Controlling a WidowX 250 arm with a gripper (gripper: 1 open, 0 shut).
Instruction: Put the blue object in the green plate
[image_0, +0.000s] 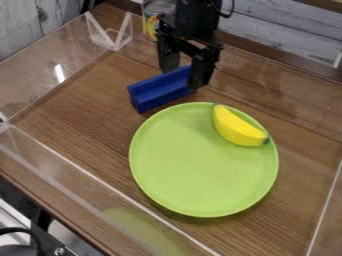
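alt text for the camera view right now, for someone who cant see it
A robot's open black fingers hover at the far end of a blue block on a wooden table. Nearer the camera sits a round green plate with a yellow banana-like piece on it.

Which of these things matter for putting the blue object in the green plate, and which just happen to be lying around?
Part of the job:
- blue block
- green plate
- gripper

Just lying about:
- yellow banana-like piece
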